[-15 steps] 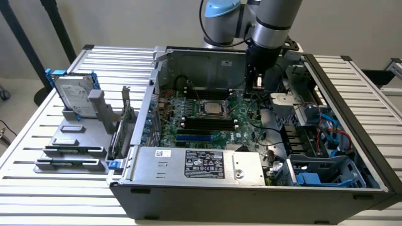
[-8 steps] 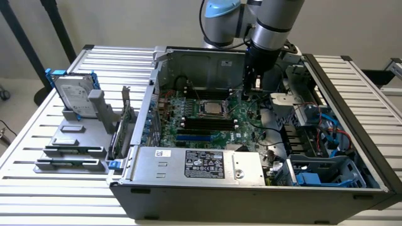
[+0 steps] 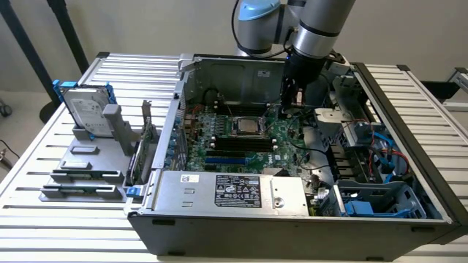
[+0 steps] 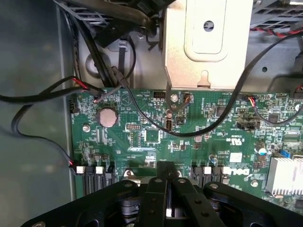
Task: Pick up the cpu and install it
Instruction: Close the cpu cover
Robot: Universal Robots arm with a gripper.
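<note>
The cpu, a small silvery square chip, lies flat in the socket frame in the middle of the green motherboard inside the open computer case. My gripper hangs inside the case just above the board, a little toward the exterior view's right of the cpu and apart from it. In the wrist view its black fingers are pressed together, so the gripper is shut, and I see nothing between them. Below them lies the board's edge with a coin battery and black cables.
A grey holder on the slatted table at the exterior view's left carries a hard drive in a blue frame and long dark memory sticks. The power supply fills the case's front. A drive cage and blue cables crowd the right side.
</note>
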